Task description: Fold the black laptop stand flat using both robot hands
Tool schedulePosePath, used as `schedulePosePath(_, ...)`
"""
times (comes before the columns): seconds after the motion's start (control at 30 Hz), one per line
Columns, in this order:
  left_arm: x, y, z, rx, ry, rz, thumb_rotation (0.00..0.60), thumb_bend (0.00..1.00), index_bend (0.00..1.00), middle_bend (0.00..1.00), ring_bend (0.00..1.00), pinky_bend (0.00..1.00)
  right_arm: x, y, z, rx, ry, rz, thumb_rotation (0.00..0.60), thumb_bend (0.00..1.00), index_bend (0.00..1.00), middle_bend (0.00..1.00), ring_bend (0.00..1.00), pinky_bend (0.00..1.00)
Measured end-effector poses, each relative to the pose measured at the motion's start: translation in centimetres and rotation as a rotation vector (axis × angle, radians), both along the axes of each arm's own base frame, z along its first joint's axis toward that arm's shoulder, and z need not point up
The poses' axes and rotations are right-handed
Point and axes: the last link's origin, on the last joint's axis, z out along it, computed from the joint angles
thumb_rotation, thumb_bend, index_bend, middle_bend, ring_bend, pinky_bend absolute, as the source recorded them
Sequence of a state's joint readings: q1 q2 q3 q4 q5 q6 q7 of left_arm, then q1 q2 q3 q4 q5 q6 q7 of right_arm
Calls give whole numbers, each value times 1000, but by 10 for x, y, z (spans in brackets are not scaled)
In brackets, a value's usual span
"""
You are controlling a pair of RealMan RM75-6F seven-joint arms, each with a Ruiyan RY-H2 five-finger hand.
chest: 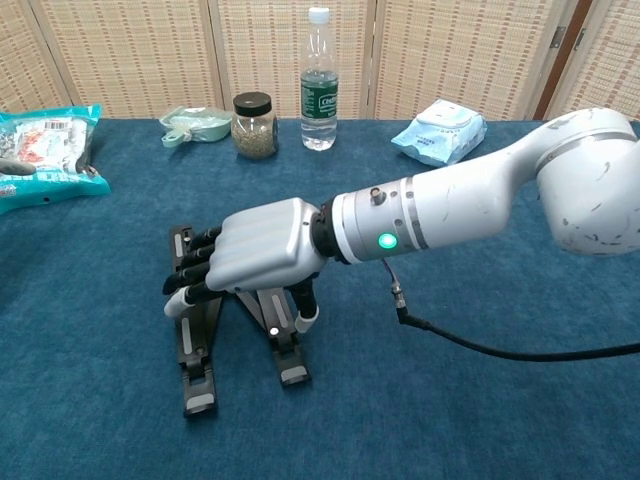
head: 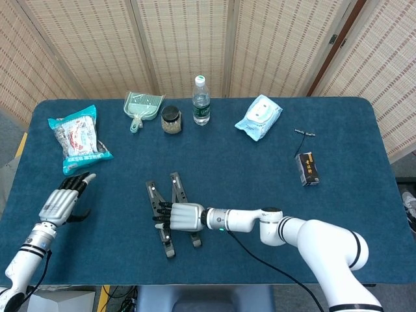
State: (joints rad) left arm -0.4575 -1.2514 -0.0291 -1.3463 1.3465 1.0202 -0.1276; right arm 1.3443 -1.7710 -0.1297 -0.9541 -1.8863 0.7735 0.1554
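Two robot hands share a blue counter (head: pixel 338 136), but only one is at work. Lower centre of the head view, the right hand (head: pixel 180 216) lies palm-down over the black stand (head: pixel 162 218), its fingers (chest: pixel 192 270) curled over the left rail while the thumb hooks down beside the right rail. That grip looks meant to squeeze the two rails together and press the raised frame down. In the chest view the stand (chest: pixel 195 345) sits centre-left, its rails still splayed in a narrow V and its hinge lifted off the cloth under the palm, so the fold appears unfinished.

Far lower left in the head view, the left hand (head: pixel 62 202) hovers over the counter well apart from the stand, fingers extended and spread, holding nothing. Since the task calls for both hands, it probably has to come in and steady the free rail before the stand can close flat; with one hand alone the stand may simply slide on the cloth.

Along the upper edge of the head view stand a snack bag (head: pixel 77 137) at left, a green dustpan (head: pixel 142 107), a jar (head: pixel 171 119) and a bottle (head: pixel 201 100) near centre, and a wipes pack (head: pixel 259 117) to the right. A small dark box (head: pixel 307 168) lies at mid right. All are well clear of the stand, leaving room to work.
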Motion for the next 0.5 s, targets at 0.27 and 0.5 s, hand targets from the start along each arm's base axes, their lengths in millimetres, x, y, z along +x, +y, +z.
schedulePosePath(0.27, -2, -1, 2, 10, -2, 5, 600, 331, 0, 0, 0, 0, 11, 5, -11, 30, -5, -1, 600, 0, 0, 0, 0, 0)
schedulePosePath(0.5, -3, -1, 2, 8, -5, 10, 600, 331, 0, 0, 0, 0, 19, 3, -15, 46, 11, -24, 600, 13, 0, 0, 0, 0)
